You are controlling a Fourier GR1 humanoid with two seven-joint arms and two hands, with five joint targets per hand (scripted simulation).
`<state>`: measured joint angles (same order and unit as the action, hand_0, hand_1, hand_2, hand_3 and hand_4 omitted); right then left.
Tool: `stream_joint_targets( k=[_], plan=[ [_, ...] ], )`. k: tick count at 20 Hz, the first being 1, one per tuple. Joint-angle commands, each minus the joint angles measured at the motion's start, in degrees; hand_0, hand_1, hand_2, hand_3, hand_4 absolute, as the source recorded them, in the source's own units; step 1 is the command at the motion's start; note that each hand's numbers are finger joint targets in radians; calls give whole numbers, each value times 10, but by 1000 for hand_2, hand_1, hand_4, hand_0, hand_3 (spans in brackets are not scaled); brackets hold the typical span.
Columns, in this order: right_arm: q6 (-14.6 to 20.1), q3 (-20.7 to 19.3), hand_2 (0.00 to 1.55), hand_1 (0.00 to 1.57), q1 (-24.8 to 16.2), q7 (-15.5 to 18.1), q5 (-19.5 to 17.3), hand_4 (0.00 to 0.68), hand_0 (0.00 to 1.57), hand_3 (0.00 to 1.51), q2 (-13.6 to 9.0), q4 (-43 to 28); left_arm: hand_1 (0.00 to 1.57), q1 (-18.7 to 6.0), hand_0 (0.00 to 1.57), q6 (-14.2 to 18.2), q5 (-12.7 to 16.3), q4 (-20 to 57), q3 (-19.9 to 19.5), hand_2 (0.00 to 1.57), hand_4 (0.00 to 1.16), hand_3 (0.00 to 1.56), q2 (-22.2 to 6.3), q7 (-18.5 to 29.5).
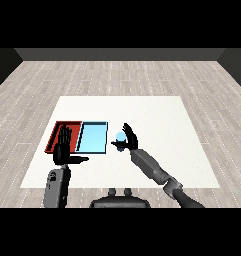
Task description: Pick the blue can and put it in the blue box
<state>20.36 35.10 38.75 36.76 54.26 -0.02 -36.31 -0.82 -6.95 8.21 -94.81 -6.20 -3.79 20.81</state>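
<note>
Right hand fingers open beside blue can, left hand fingers straight, apart

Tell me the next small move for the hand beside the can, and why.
Probably close the fingers round the can. The right hand is open beside the blue can, which sits just right of the blue tray, not yet over it. The left hand is open over the red tray.

The blue can stands upright beside the right hand's open fingers; the light blue tray lies flat just beside that hand.
</note>
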Motion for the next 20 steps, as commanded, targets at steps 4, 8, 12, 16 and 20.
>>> stream_joint_targets(
  k=[4, 8, 12, 16, 20],
  plan=[
    [107, 21, 1481, 1491, 46, 12, 12, 634, 1491, 1438, 0, 56, 0, -14, 0, -8, 4, 22, -14, 0, 0, 0, -12, 9],
    [168, 84, 1479, 1509, 20, -15, 38, 620, 1509, 1428, 0, 10, 0, 47, 0, -9, 5, -49, 13, 0, 0, 0, 4, -11],
    [165, 76, 1467, 1495, 65, -13, 45, 634, 1495, 1418, 0, 23, 0, -12, 0, 10, -17, -7, 10, 0, 0, 0, -1, -15],
    [186, 40, 1451, 1419, 77, -39, -40, 624, 1419, 1401, -4, -7, 0, 0, 0, 22, -51, 1, 46, 0, 0, 0, 20, -9],
    [194, 65, 1455, 1458, 77, -98, -72, 623, 1458, 1401, -68, -83, 0, -36, 0, 22, -62, 18, 80, 0, 0, 0, 35, -35]
  ],
)
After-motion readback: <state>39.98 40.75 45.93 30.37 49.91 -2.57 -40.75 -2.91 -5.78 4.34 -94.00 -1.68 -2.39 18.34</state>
